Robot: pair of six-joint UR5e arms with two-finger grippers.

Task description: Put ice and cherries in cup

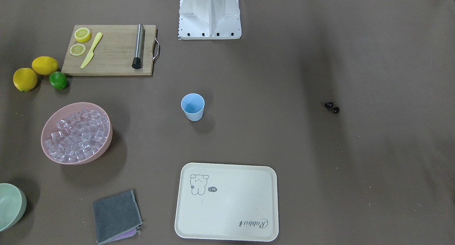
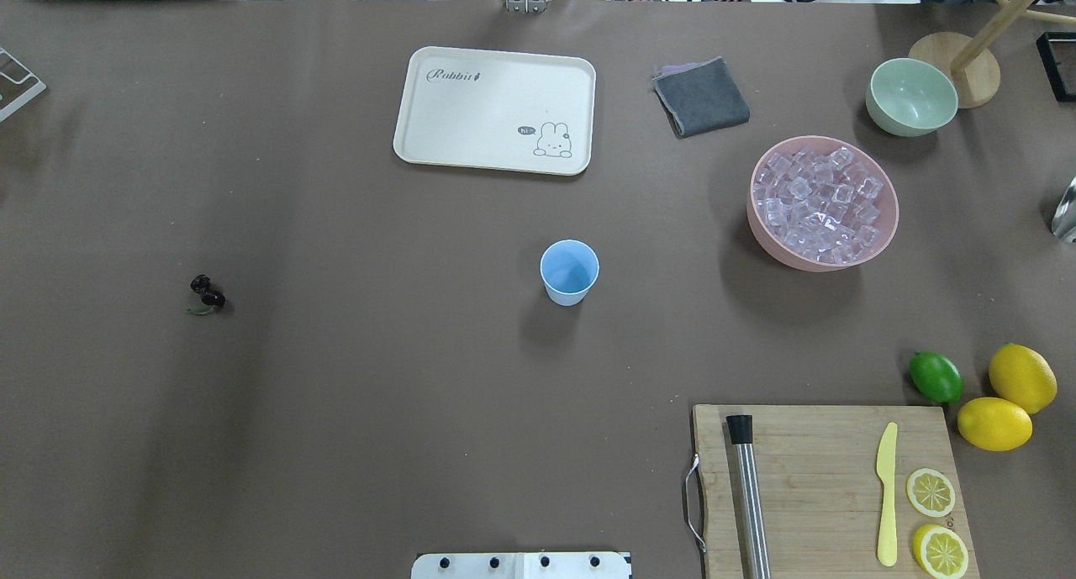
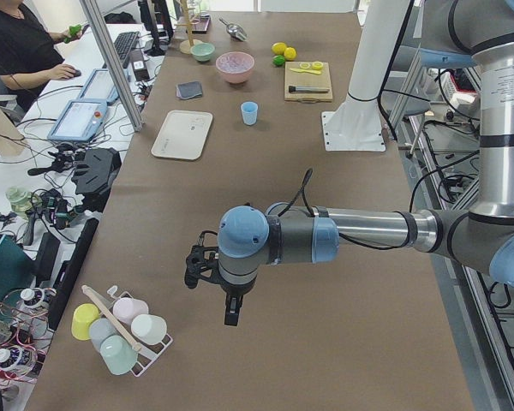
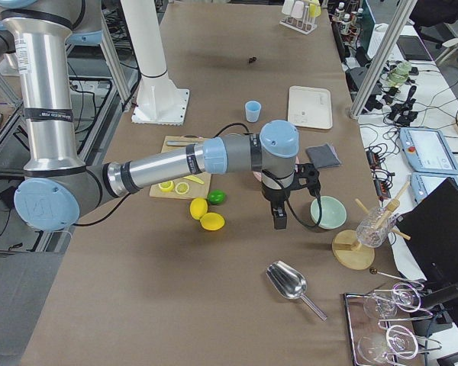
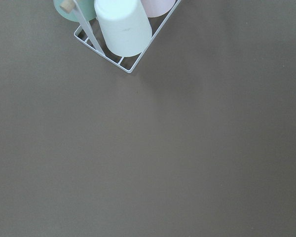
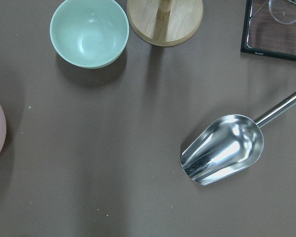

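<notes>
The cup is seen empty. Ice is heaped in a bowl right of it, with cherries well left. The state of left fingers and right fingers cannot be told. The scoop probably must be grasped first.

A robotics lab is shown. A long counter is covered in brown paper, and a white robot pedestal is bolted onto it. Aluminium frame posts are set along its edge. A side desk is crowded with tablets, a keyboard and loose cables, and a person is seated there.
</notes>
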